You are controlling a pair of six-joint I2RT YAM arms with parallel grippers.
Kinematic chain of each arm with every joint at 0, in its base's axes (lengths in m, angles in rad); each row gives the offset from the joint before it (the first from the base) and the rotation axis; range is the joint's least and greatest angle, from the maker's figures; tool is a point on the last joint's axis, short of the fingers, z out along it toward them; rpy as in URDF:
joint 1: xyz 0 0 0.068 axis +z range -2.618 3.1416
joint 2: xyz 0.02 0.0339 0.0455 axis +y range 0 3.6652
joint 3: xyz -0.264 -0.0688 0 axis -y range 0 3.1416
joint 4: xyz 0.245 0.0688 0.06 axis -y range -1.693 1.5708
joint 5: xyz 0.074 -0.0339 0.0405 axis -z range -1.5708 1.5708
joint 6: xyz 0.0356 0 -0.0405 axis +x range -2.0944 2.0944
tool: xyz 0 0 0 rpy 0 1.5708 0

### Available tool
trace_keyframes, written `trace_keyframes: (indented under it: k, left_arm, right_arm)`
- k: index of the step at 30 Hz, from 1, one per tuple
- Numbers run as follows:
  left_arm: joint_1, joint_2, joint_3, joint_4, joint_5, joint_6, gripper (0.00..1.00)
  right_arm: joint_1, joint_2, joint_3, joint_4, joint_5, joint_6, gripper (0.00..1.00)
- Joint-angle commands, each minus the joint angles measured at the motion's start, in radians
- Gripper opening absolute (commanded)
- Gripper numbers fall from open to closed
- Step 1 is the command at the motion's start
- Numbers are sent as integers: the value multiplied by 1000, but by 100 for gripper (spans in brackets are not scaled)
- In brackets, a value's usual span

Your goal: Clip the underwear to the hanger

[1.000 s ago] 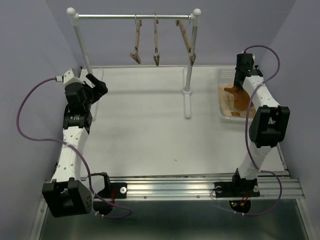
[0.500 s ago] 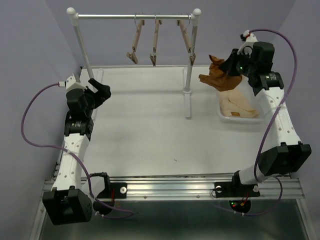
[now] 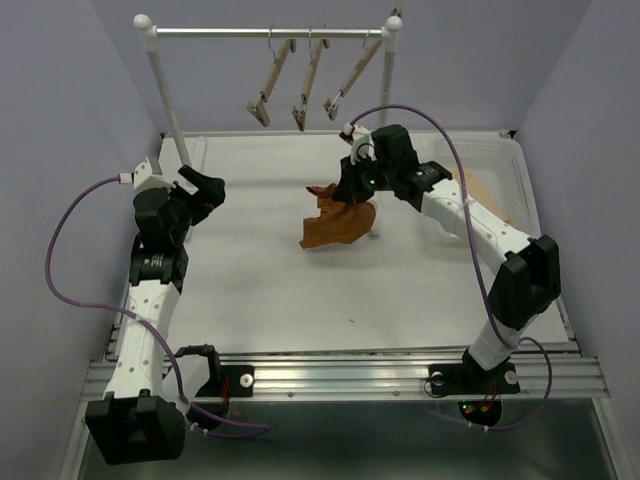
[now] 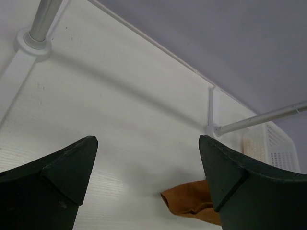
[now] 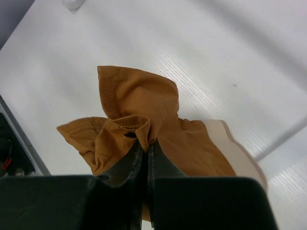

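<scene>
The rust-brown underwear (image 3: 338, 225) hangs bunched over the middle of the table, its lower edge at or just above the surface. My right gripper (image 3: 352, 196) is shut on its top fold. In the right wrist view the fingers (image 5: 146, 143) pinch a stitched hem of the underwear (image 5: 139, 105), and a tan waistband (image 5: 237, 155) trails to the right. Three alike wooden clip hangers (image 3: 308, 85) hang tilted on the rail; which one is the task's hanger I cannot tell. My left gripper (image 3: 205, 188) stands open at the table's left, holding nothing. Its wrist view (image 4: 147, 140) shows the underwear (image 4: 189, 203) ahead.
The clothes rack's rail (image 3: 220, 33) spans the back, with its left post (image 3: 165, 95) near my left arm and its right post (image 3: 388, 60) behind my right arm. A white basket (image 3: 505, 160) with a pale garment (image 3: 488, 185) sits at the far right.
My right arm lifted the underwear out of the basket and swung it left to the table's middle. The hangers now swing tilted leftward. The left gripper stayed open, shifting only slightly.
</scene>
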Motion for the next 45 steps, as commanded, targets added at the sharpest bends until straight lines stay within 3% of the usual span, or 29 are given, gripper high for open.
trace_keyframes:
  k: [1, 5, 6, 8, 9, 10, 14, 19, 23, 32, 37, 43, 45]
  left_arm:
    - [-6, -7, 14, -1, -6, -7, 99]
    - [-6, 1, 14, -3, -19, -11, 99]
    - [-6, 4, 9, -32, -24, -14, 99]
    - [-6, 4, 5, -41, -27, -19, 99]
    - [-9, 10, 5, -59, -27, -19, 99]
    - [-9, 15, 5, -72, -27, -16, 99]
    - [-32, 41, -3, -96, -41, -11, 99]
    - [-137, 125, 23, -96, -99, -11, 99]
    - [-241, 212, 89, -110, -156, -10, 99]
    - [-260, 302, 77, -109, -136, -27, 99]
    - [-260, 297, 40, -109, -144, -24, 99]
    - [-261, 288, 31, -115, -165, -22, 99]
    - [-261, 289, 32, -113, -167, -22, 99]
  right_arm:
    - [57, -22, -105, 206, 95, -45, 2]
    - [66, -122, -395, 322, 118, -4, 14]
    - [66, -150, -450, 326, 130, 33, 25]
    - [66, -243, -580, 318, 157, 80, 54]
    - [66, -278, -613, 315, 161, 111, 97]
    - [66, -314, -639, 310, 161, 122, 100]
    - [66, -432, -664, 287, 238, 142, 100]
    - [66, -409, -574, 254, 396, 193, 100]
    - [109, -264, -476, 183, 367, 136, 100]
    - [378, -34, -305, 31, 508, -203, 100]
    - [401, 130, -204, 5, 742, -159, 97]
    - [401, 195, -182, -61, 874, -97, 91]
    - [401, 200, -210, -66, 900, -74, 80]
